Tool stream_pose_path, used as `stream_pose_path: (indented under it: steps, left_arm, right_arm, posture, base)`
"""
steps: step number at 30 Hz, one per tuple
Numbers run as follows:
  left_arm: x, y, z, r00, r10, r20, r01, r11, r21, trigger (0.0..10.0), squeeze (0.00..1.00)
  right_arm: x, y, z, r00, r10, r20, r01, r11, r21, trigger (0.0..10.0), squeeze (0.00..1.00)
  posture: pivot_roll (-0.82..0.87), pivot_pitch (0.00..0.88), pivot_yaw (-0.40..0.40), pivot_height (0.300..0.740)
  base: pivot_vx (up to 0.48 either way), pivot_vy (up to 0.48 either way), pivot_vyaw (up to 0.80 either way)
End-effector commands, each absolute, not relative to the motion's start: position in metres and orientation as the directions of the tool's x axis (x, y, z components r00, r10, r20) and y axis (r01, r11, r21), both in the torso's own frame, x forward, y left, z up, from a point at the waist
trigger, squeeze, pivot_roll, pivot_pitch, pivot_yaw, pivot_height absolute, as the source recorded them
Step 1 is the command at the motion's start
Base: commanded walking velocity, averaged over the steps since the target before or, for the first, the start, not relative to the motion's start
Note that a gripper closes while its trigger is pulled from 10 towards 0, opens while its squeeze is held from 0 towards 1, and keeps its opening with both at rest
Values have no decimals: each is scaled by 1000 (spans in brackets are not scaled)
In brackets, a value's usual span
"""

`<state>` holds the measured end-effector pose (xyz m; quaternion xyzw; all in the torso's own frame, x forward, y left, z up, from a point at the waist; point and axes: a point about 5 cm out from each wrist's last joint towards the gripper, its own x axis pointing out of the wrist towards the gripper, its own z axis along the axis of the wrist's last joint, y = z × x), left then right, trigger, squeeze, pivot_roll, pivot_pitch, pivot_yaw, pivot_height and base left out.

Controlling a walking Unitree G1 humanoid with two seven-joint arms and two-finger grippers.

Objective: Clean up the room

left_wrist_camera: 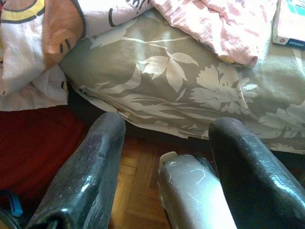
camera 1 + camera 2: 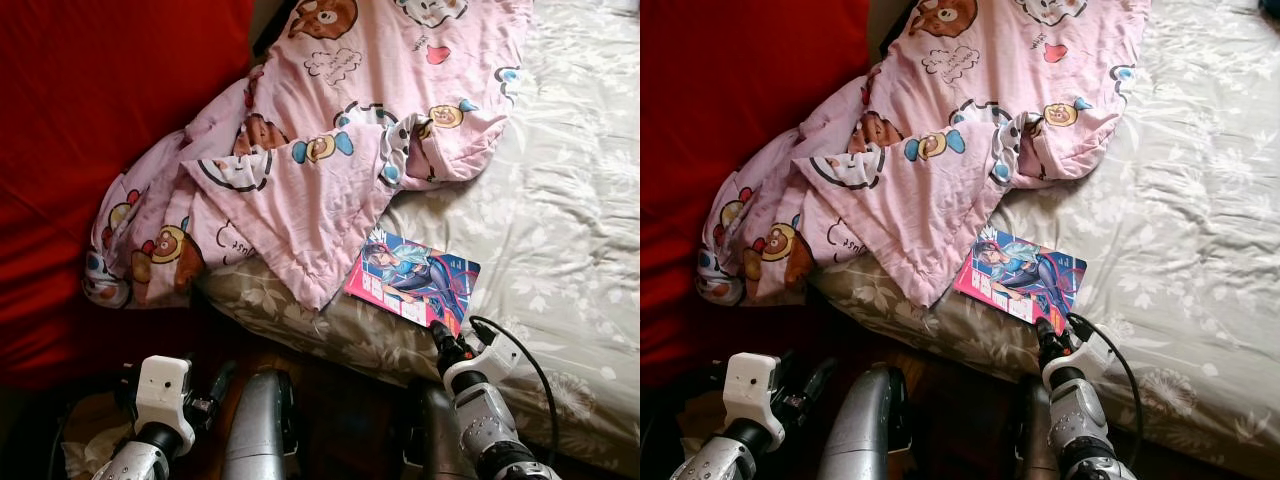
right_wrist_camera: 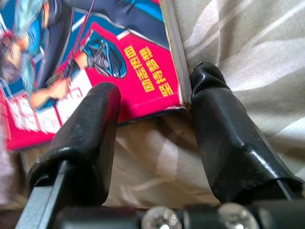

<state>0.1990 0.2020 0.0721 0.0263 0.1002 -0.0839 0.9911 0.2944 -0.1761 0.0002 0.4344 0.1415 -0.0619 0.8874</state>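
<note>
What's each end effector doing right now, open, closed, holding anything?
Left end effector: open, holding nothing, low beside the bed.
Right end effector: open, fingers straddling the near corner of the book, not clamped on it.

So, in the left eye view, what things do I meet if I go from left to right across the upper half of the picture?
Red cloth → pink cartoon blanket → floral bed sheet.

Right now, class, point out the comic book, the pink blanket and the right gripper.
comic book (image 2: 415, 275), left eye view, middle of its cover.
pink blanket (image 2: 300, 190), left eye view, folded middle.
right gripper (image 3: 150, 119), right wrist view, midway between its fingers.
</note>
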Motion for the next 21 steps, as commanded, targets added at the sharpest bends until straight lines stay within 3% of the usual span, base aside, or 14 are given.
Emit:
stream_pose_path:
  steps: [1, 14, 21]
  left_arm:
    - [192, 207, 69, 961, -144, -237, 159, 986, 47, 10000, 0]
    - [184, 205, 72, 959, -137, -248, 156, 986, 59, 10000, 0]
    - [181, 206, 74, 957, -139, -255, 162, 984, 70, 10000, 0]
  right_arm:
    - [284, -159, -13, 934, 76, -350, 257, 538, 803, 10000, 0]
    - [296, -164, -1, 962, 50, -268, 233, 355, 905, 10000, 0]
    - [293, -161, -4, 959, 65, -277, 241, 331, 913, 10000, 0]
  posture:
    - [231, 371, 122, 601]
    - [262, 385, 125, 601]
    - [273, 395, 128, 601]
  base:
    - [0, 0, 0]
    - [0, 0, 0]
    - [0, 0, 0]
